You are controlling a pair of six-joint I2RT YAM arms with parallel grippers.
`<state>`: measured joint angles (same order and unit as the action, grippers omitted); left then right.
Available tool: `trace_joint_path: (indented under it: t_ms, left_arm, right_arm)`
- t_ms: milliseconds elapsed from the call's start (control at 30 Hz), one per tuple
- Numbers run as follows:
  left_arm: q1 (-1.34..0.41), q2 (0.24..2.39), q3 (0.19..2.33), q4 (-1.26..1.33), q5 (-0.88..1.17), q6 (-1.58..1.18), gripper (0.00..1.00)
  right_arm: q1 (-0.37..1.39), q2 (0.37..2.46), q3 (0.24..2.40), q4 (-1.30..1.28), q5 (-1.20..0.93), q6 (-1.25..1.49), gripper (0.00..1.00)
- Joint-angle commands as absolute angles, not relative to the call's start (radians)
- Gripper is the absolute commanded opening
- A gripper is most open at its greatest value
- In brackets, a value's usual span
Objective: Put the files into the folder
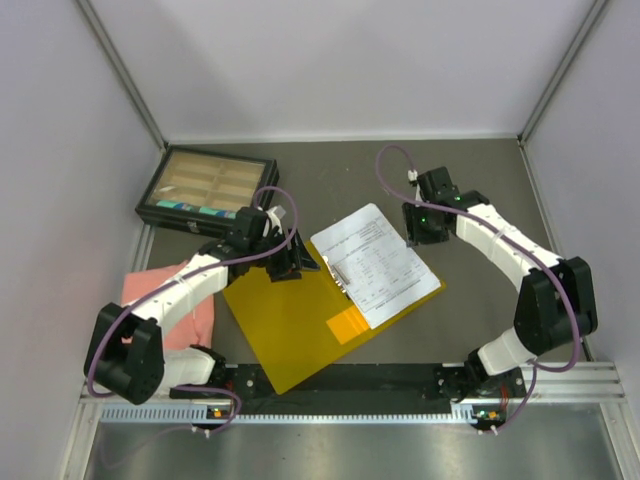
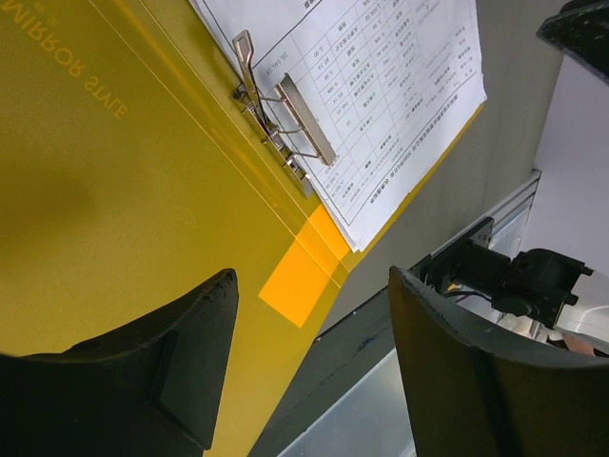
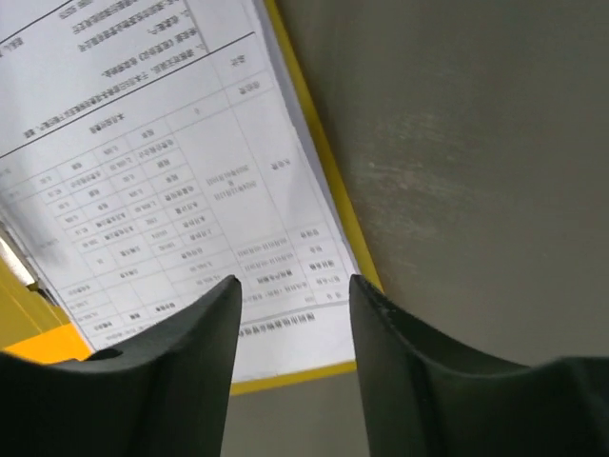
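The yellow-orange folder (image 1: 290, 325) lies open on the table. The white printed files (image 1: 378, 262) lie on its right half, beside the metal clip (image 1: 338, 270). An orange inner pocket (image 1: 348, 325) shows near the front. My left gripper (image 1: 290, 262) is open and empty above the folder's far left edge; its view shows the clip (image 2: 285, 114), files (image 2: 390, 86) and pocket (image 2: 303, 284). My right gripper (image 1: 413, 232) is open and empty just off the files' far right corner; its view shows the files (image 3: 181, 171) and folder edge (image 3: 314, 143).
A black compartment box (image 1: 205, 190) stands at the back left. A pink cloth (image 1: 160, 300) lies at the left under my left arm. A black rail (image 1: 350, 380) runs along the near edge. White walls enclose the table.
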<state>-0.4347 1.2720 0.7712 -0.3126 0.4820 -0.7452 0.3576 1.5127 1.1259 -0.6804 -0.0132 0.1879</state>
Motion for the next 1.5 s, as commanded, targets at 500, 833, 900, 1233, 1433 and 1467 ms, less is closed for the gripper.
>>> trace_joint_path:
  t_ms: [500,833,900,1233,1433,1467]
  left_arm:
    - [-0.437,1.072,0.730,-0.385,0.376,-0.724,0.69]
    - [-0.437,0.991,0.635,-0.403,0.345,-0.733,0.69]
    - [-0.437,0.980,0.626,-0.402,0.339,-0.732,0.69]
    - [-0.437,0.983,0.603,-0.379,0.360,-0.736,0.69]
    - [-0.437,0.983,0.601,-0.379,0.365,-0.735,0.69]
    - [-0.437,0.985,0.600,-0.376,0.365,-0.736,0.69]
  right_arm:
    - [0.765,1.732,1.428,-0.561,0.097,0.365,0.59]
    - [0.864,1.971,1.565,-0.517,0.072,0.387,0.51]
    - [0.864,1.990,1.565,-0.509,0.066,0.387,0.50]
    - [0.865,2.059,1.588,-0.518,0.080,0.364,0.41]
    - [0.865,2.068,1.594,-0.514,0.086,0.357,0.36]
    - [0.864,2.071,1.594,-0.514,0.083,0.359,0.34]
